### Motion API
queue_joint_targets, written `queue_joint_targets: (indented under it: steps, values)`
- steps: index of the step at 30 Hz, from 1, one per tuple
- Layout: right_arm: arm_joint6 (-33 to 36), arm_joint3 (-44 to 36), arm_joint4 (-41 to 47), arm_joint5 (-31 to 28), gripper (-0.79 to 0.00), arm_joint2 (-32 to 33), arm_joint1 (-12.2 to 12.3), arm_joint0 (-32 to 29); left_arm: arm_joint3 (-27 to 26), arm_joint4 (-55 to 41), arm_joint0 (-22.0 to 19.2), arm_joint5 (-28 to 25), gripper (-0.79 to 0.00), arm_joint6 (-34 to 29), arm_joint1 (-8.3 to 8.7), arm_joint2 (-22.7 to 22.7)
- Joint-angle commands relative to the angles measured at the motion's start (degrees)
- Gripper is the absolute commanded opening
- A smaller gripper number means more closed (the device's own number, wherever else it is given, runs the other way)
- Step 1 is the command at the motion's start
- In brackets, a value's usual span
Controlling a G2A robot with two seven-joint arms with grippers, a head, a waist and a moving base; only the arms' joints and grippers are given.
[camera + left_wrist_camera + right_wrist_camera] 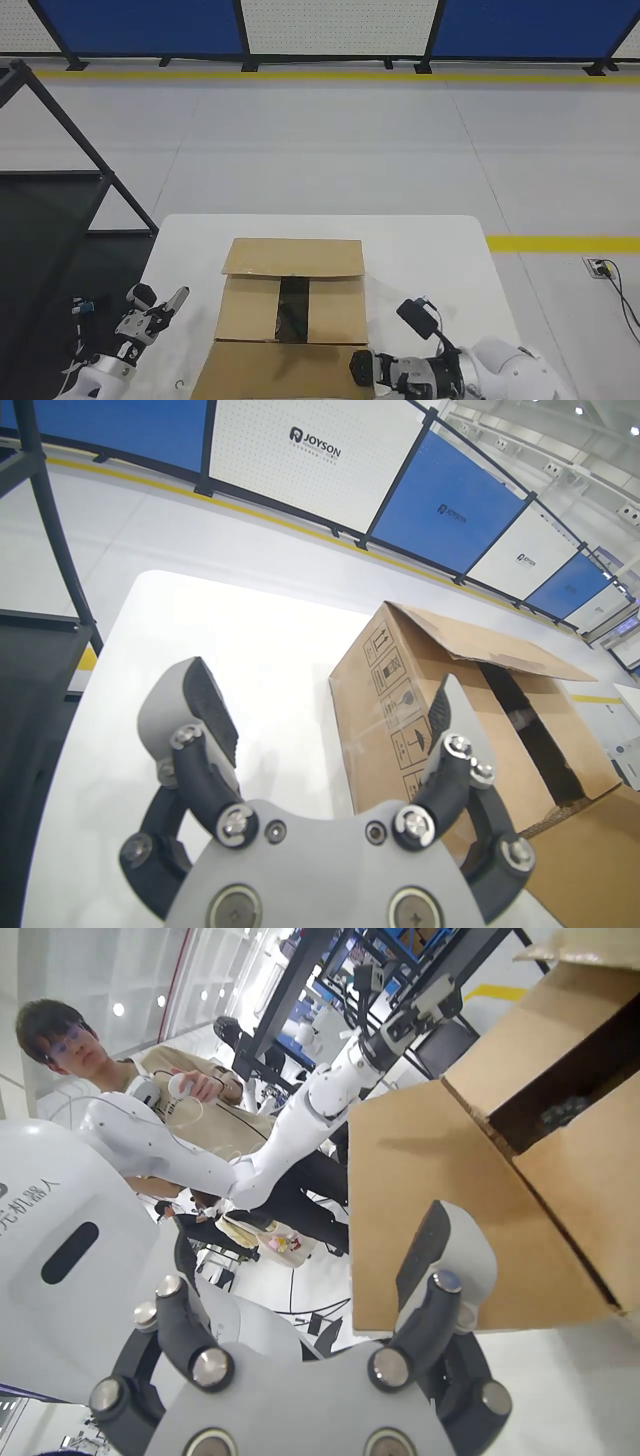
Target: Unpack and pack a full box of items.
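At the middle of the white table [430,260] stands the cardboard box [250,310]. Its far flap [293,256] leans inward and its near flap [280,372] is folded outward. The two side flaps [336,312] lie nearly shut, and the dark slot [294,310] between them runs straight away from the robot. The right gripper [362,368], spread and empty, sits just beside the near flap's right corner. The left gripper [322,690], also spread and empty, hovers over bare table, apart from the box's left wall. The right arm is judged nearer for lifting a side flap. Both flanks offer open room, but the table's near edge is close.
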Motion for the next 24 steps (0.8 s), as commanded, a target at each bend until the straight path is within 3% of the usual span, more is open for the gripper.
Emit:
queue_joint_targets:
  steps: [1, 10, 24]
  values:
    - [-0.6, 0.4, -1.6, -0.6, 0.0, -1.4, 0.6, -0.4, 0.0, 0.0, 0.0, 0.0, 0.0, 0.0, 0.0, 0.0]
    - [-2.1, 6.0, -9.3, -2.1, 0.0, -7.1, 2.2, 1.3, 0.0, 0.0, 0.0, 0.0, 0.0, 0.0, 0.0, 0.0]
    - [-7.8, 15.7, -11.0, -2.4, 0.0, -12.9, 1.1, 6.4, 0.0, 0.0, 0.0, 0.0, 0.0, 0.0, 0.0, 0.0]
